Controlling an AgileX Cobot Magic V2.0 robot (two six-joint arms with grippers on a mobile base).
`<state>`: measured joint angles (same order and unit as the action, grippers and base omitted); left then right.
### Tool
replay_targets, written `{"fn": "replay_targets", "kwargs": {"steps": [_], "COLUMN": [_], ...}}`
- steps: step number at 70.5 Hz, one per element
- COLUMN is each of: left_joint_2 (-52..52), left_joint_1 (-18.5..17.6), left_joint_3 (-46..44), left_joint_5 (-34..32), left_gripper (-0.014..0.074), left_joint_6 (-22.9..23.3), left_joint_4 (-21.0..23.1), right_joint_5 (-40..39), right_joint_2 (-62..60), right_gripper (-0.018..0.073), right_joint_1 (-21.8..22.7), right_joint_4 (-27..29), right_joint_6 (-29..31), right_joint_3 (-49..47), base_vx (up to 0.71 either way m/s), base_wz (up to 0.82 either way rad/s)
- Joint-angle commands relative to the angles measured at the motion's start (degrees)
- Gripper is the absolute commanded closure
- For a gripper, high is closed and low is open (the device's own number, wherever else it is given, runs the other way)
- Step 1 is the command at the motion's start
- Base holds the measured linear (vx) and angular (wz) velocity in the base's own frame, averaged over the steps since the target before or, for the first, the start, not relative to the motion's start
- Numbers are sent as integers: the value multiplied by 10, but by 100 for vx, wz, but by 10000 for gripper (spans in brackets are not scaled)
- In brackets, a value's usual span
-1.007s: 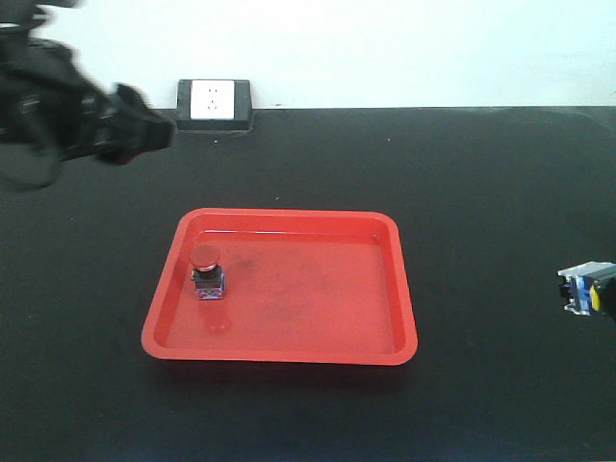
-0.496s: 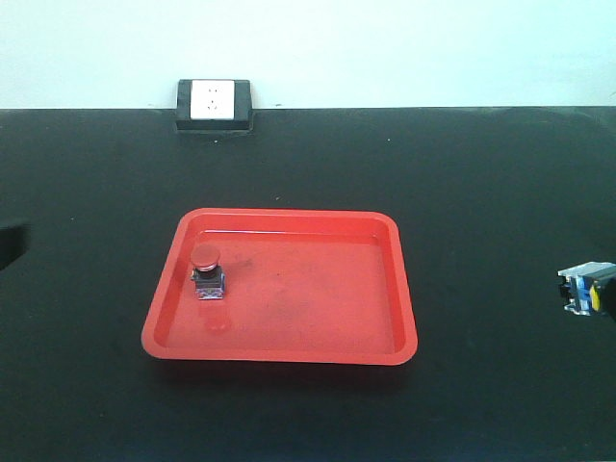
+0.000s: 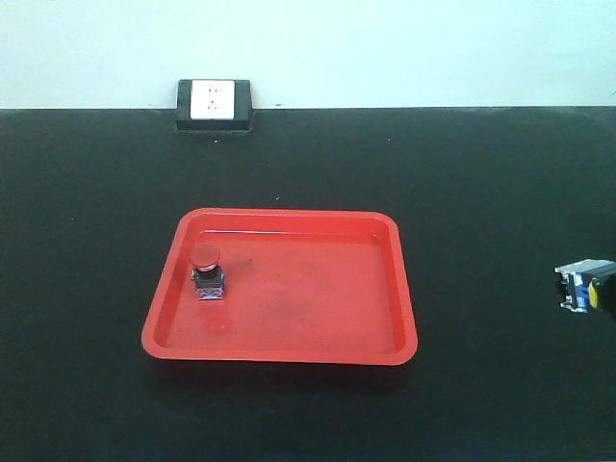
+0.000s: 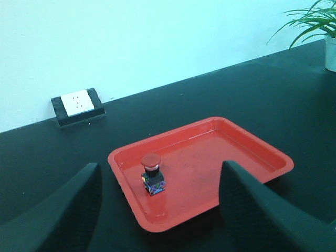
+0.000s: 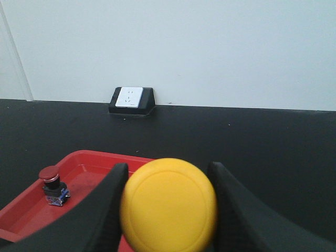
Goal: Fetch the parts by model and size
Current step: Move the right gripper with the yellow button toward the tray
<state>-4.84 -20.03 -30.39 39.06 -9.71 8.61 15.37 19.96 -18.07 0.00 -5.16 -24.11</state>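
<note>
Left in the red tray (image 3: 308, 298), the red-capped push-button switch (image 3: 206, 271) stands upright. The right gripper (image 5: 167, 168) pinches the yellow push-button switch (image 5: 169, 207); the left gripper (image 4: 160, 166) hangs spread.

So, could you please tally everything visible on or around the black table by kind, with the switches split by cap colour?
Push-button switches: 2, the red-capped switch and the yellow-capped switch
Trays: 1, the red tray
Sockets: 1, the socket box
Plants: 1, the potted plant
Total: 5
</note>
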Motion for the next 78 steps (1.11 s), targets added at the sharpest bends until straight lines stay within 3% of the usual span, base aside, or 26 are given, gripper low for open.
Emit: {"fn": "replay_targets", "kwargs": {"steps": [1,31,46,60,78], "left_joint_2": [7,6,6,6,6], "left_joint_1": [-3,-3,-3,-3,-3], "left_joint_3": [11,44,44,44,44], "left_joint_5": [-44,-35,-35,-35,-35], "left_gripper": [132,132,132,132,132], "left_joint_6": [3,2,2,2,2], "left_joint_4": [9,7,7,7,7], "right_joint_5": [-56,-51,-51,-37,-11], "right_joint_2": [5,59,190,346,528], "right_gripper": [566,558,553,552,552], "right_joint_1": [2,2,-15,-80,-96], "right_joint_4": [3,6,5,5,6], "right_joint_6": [3,40,45,82,10], "right_joint_3": [-18,-44,-113,-202,-312], "base_vx": [0,0,0,0,0], "base_wz": [0,0,0,0,0]}}
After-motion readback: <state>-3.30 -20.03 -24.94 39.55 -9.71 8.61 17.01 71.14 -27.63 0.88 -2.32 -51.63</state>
